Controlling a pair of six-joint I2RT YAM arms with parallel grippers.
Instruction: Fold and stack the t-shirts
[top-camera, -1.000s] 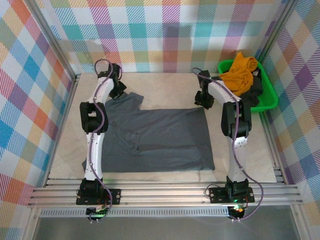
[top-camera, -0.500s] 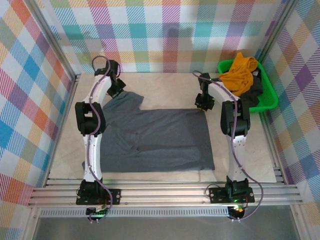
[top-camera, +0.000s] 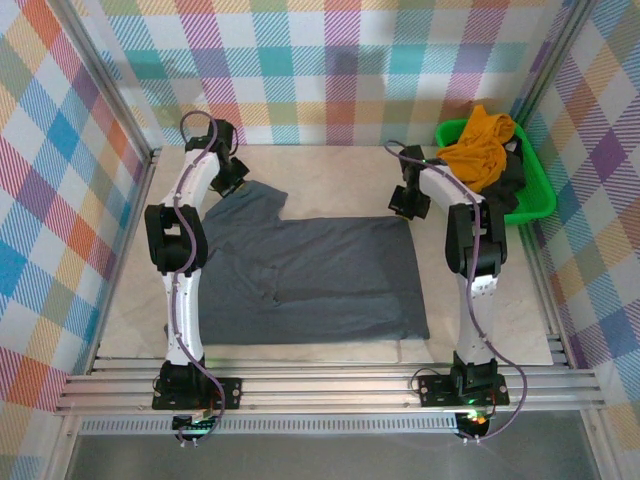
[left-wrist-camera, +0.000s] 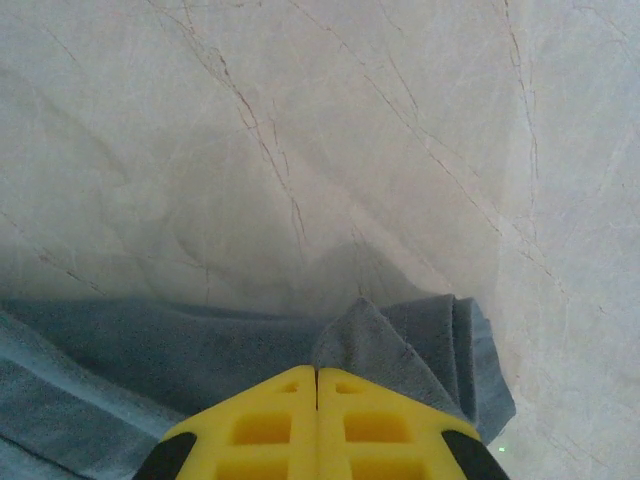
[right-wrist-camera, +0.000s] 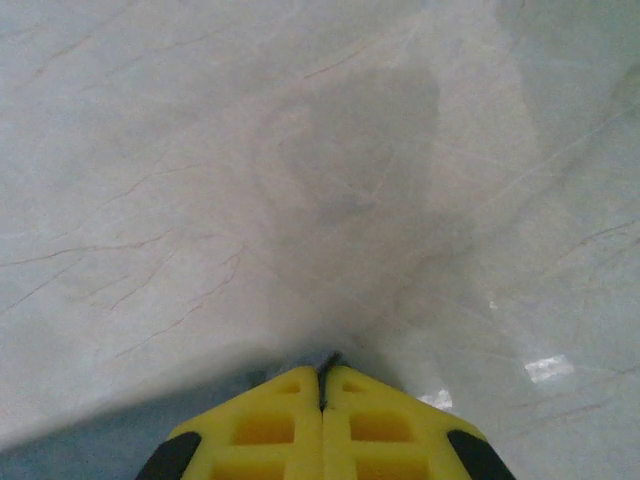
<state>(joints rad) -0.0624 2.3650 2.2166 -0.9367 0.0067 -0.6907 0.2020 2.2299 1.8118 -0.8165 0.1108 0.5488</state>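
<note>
The right tool (right-wrist-camera: 322, 372) just clamped the grey tee (top-camera: 320, 280) at its far corner — the left tool (left-wrist-camera: 317, 372) grips it too — folding can start.

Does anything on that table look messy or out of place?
Yes. The grey t-shirt lies mostly flat, but its far left corner is bunched where the left claw pinches it. In the green bin, an orange shirt is heaped loosely over a dark shirt, unfolded.

Looks down from high above the near edge onto the whole table (top-camera: 330, 170); peers close from 2 wrists at its grey shirt (top-camera: 320, 280).
</note>
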